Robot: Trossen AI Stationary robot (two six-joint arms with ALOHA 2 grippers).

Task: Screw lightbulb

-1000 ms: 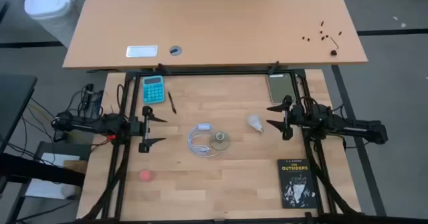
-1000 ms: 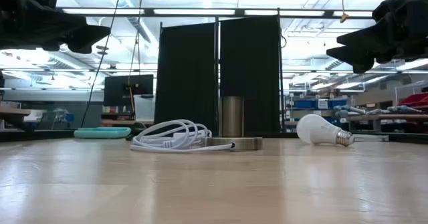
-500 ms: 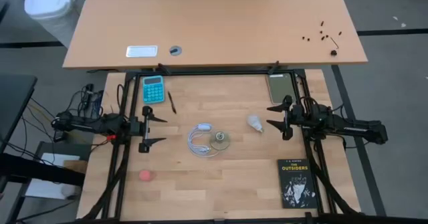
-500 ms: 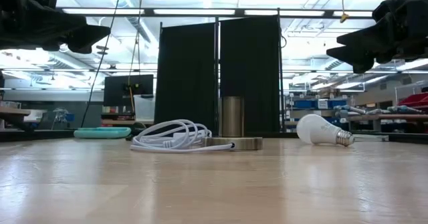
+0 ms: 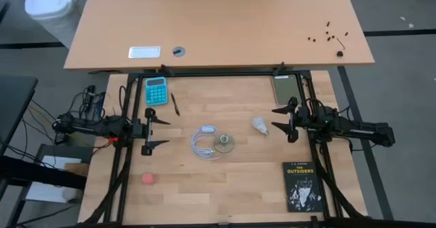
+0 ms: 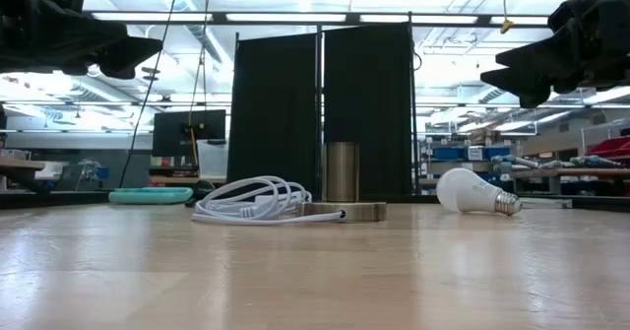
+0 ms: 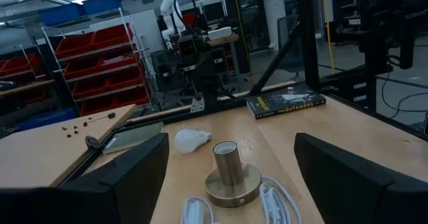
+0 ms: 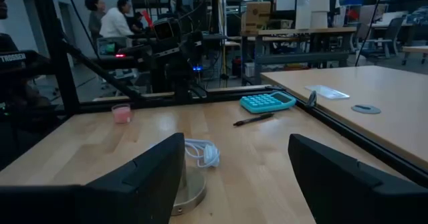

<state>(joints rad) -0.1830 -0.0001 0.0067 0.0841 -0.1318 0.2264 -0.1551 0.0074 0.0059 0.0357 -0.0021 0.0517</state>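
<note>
My left claw (image 5: 161,132) wide open at nine o'clock, my right claw (image 5: 278,118) open and empty at three, lightbulb (image 5: 259,124) lying on the tabletop (image 5: 231,187) just beside it, socket (image 5: 225,143) at centre.

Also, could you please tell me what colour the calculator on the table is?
The calculator is teal, clearest in the high view.

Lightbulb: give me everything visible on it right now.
The lightbulb is small, white and frosted, pear-shaped, with a short grey metal screw base. It lies on its side on the wooden table, not screwed in, apart from the socket, just ahead of the right gripper. Nothing grips it.
</note>
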